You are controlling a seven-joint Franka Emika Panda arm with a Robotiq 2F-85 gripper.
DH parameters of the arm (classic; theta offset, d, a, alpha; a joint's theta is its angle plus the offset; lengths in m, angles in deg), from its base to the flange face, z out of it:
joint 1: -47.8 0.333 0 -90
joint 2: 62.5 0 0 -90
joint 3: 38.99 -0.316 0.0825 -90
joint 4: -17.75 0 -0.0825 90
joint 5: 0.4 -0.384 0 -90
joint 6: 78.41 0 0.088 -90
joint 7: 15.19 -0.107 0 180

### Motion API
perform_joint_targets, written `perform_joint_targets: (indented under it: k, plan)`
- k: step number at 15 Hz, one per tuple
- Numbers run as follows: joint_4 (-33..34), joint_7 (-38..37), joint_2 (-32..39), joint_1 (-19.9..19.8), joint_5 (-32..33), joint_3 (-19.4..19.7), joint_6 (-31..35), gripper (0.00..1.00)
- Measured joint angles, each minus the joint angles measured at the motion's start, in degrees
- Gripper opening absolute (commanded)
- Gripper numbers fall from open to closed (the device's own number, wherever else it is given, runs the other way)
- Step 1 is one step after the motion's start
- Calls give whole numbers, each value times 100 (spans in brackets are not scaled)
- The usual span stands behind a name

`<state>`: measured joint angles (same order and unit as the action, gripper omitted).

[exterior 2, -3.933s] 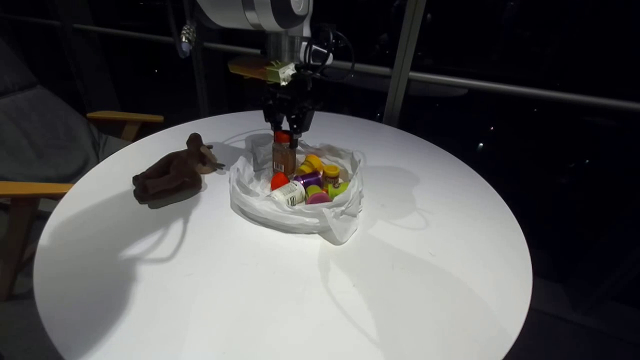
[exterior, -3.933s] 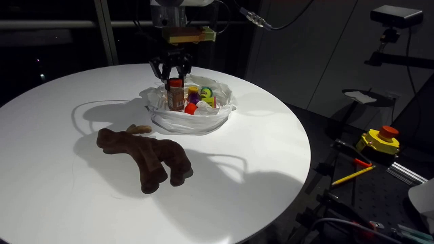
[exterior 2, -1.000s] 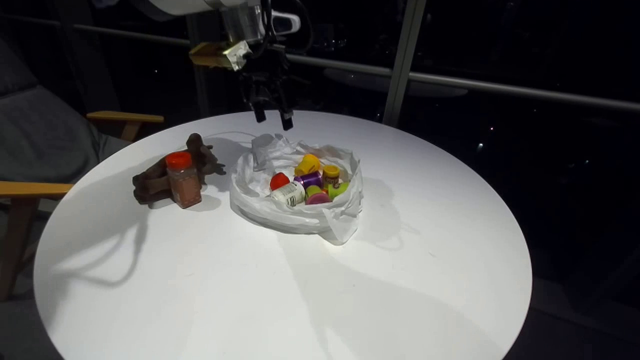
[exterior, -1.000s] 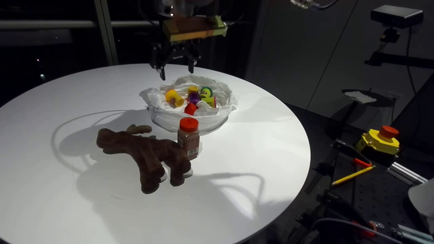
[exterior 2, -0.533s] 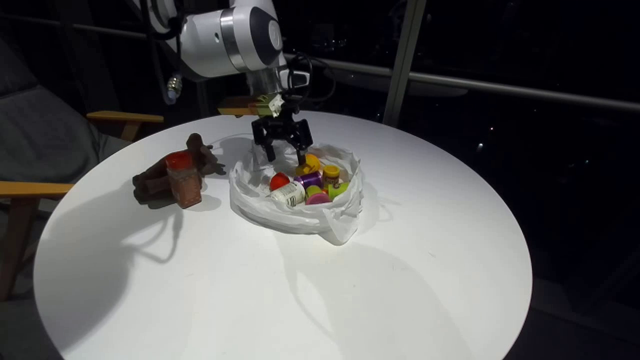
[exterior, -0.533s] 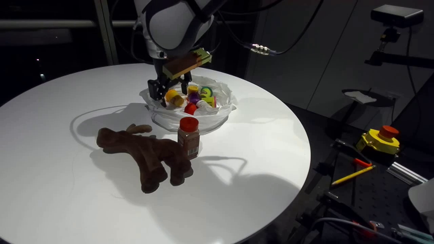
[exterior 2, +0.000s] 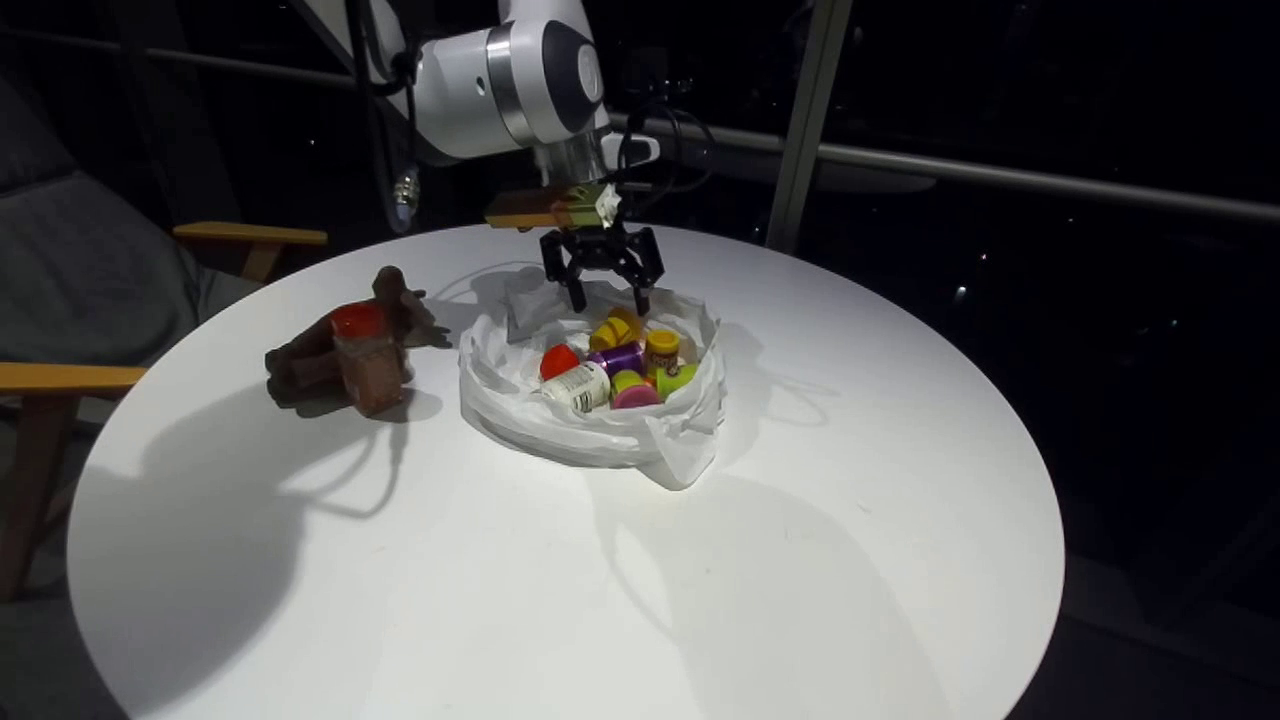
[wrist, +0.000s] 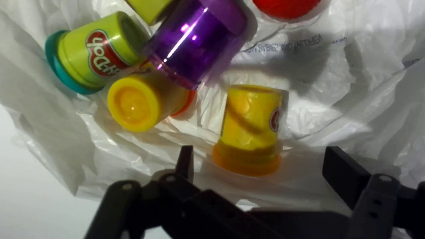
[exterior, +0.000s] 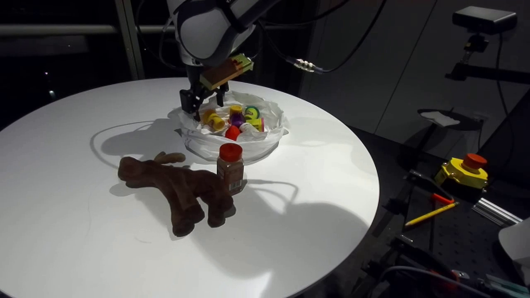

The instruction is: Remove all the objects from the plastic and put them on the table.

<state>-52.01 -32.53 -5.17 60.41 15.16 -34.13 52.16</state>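
Note:
The whitish plastic [exterior 2: 560, 435] lies open like a nest on the white table [exterior 2: 480, 600]. Inside it are a yellow tub [wrist: 250, 116], a purple container [wrist: 202, 43], a red piece [wrist: 287, 6], a second yellow tub [wrist: 134, 104], a green tub [wrist: 89, 54] and a white bottle [exterior 2: 580, 387]. My gripper [exterior 2: 610, 306] is open over the bag's far side; its fingertips stand apart on either side of the first yellow tub's orange end in the wrist view, nothing gripped. Outside the bag, the red-capped bottle [exterior: 230, 171] stands upright beside the brown plush toy [exterior: 178, 182].
A dark bench [exterior: 451, 240] beyond the table's edge carries a yellow box with a red button [exterior: 463, 171] and a yellow pencil [exterior: 431, 214]. A chair [exterior 2: 90, 260] is near the table in an exterior view. The bag's crumpled rim [exterior: 232, 149] surrounds the pieces.
The red-capped bottle, between my fingers in the bag earliest, now stands beside the plush toy. Over the last second my open gripper came down to the bag, then shifted slightly sideways.

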Motion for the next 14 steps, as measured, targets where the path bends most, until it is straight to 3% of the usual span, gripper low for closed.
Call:
perform_joint_targets:
  k: [4,5,7,12,13,14]
  plan:
    - [279,384,318,-30,-48,-25,-223,100]
    - [340,430,385,-37,-63,-25,-267,76]
    - [404,474,468,-75,-102,-25,-312,65]
    - [374,478,417,-295,-374,-29,-179,22]
    - [315,478,387,-348,-428,-34,-69,65]
    - [255,479,367,-402,-491,-44,62,63]
